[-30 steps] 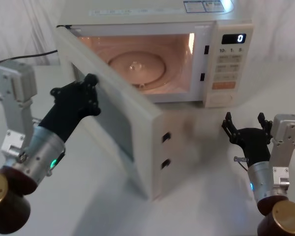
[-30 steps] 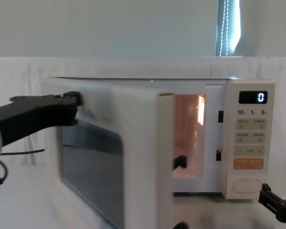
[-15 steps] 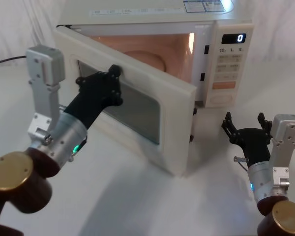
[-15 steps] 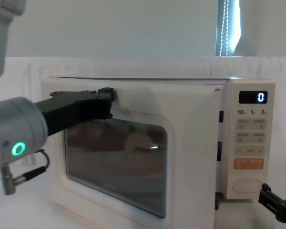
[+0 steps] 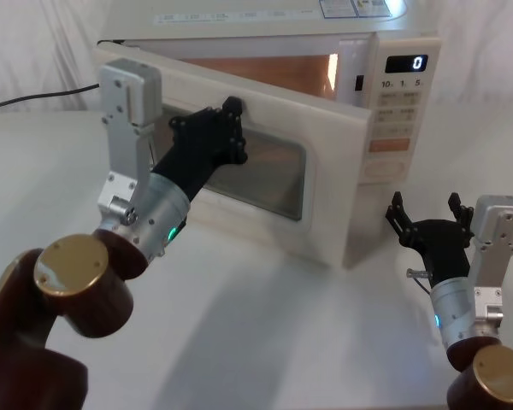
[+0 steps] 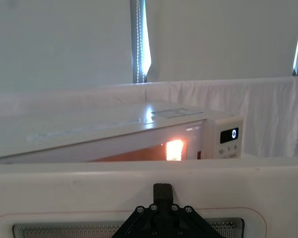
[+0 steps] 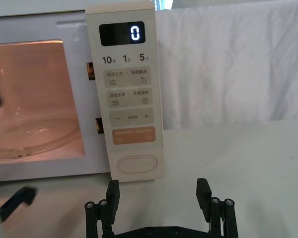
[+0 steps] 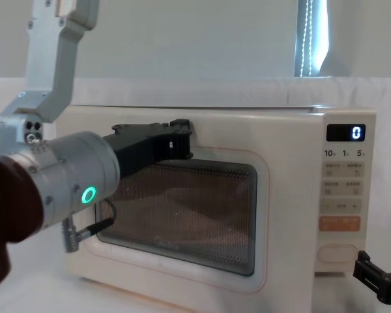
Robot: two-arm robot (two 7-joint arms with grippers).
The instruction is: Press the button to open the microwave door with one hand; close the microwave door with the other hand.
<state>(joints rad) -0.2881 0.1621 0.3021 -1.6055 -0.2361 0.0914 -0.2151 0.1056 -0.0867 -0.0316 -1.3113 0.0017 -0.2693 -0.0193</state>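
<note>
Microwave door (image 5: 325,184) hangs ajar w/ cavity lit. Left gripper (image 5: 231,128) pushes on its upper frame above the window; can't tell its jaws' state. Risk: tip skids off, or push stops short & latch misses. Right gripper (image 5: 427,224) idles over the surface, jaws spread, near the button (image 7: 136,164).

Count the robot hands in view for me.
2. The left hand is pressed against the microwave door; the right hand hovers open over the table, in front of the control panel.
</note>
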